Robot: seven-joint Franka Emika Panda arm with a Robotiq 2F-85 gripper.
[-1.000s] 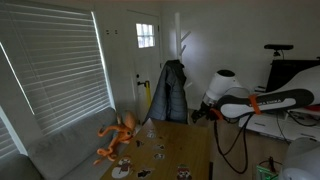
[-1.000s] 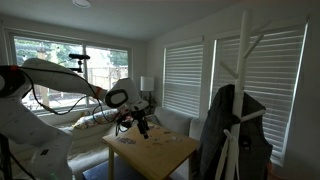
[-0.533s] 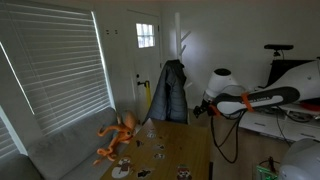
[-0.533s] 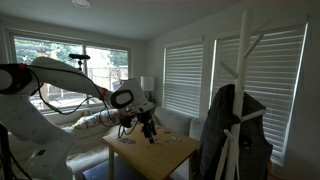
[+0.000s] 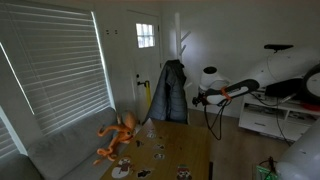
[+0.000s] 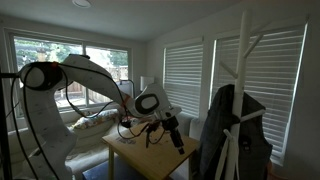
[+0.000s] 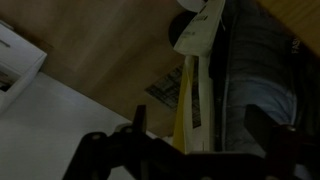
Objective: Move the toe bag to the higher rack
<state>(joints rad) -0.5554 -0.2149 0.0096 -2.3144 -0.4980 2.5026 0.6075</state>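
Note:
A tall white coat stand has its higher rack of top pegs (image 5: 183, 40) (image 6: 246, 44) bare. A long dark jacket (image 5: 170, 92) (image 6: 236, 128) hangs on lower pegs. In the wrist view a pale off-white piece of cloth (image 7: 199, 27), possibly the tote bag, shows beside the jacket (image 7: 255, 60) above a yellow strip. I cannot make the bag out in either exterior view. My gripper (image 5: 197, 98) (image 6: 178, 131) (image 7: 200, 140) is open and empty, close to the jacket and not touching it.
A wooden table (image 5: 186, 147) (image 6: 152, 152) with small items stands beside the arm. An orange octopus toy (image 5: 118, 135) lies on a grey sofa under window blinds. A white door stands behind the stand. A yellow stick (image 5: 146, 102) leans by the jacket.
My arm has stretched out beside the table toward the coat stand, and the gripper is now close to the jacket. Jacket and stand have not moved.

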